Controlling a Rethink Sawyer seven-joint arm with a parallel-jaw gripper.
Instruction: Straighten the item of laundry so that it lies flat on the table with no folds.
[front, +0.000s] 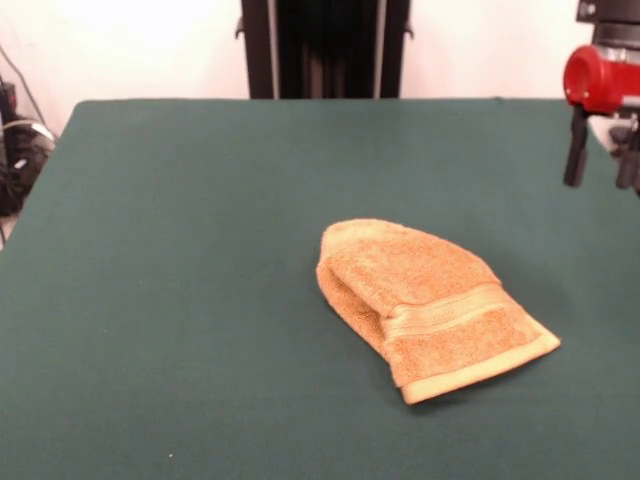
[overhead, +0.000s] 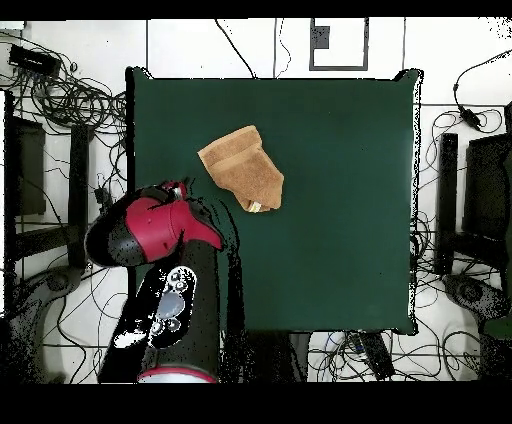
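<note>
The orange-tan towel (front: 425, 305) lies folded over on itself, right of the middle of the dark green table (front: 200, 250). One woven band stripe (front: 445, 312) crosses it near its front edge. In the overhead view the towel (overhead: 242, 168) sits in the table's (overhead: 340, 220) upper left part, with a small white label (overhead: 255, 207) at its lower edge. My gripper (front: 602, 160) hangs at the right edge of the front view, above the table's far right side. It is open, empty and well clear of the towel. In the overhead view the red arm (overhead: 150, 225) hides the gripper.
The black pedestal (front: 325, 50) stands behind the table's far edge. Cables (front: 20, 150) lie off the table at the left. In the overhead view, cables (overhead: 70, 100) and dark equipment (overhead: 480, 190) surround the table on the floor.
</note>
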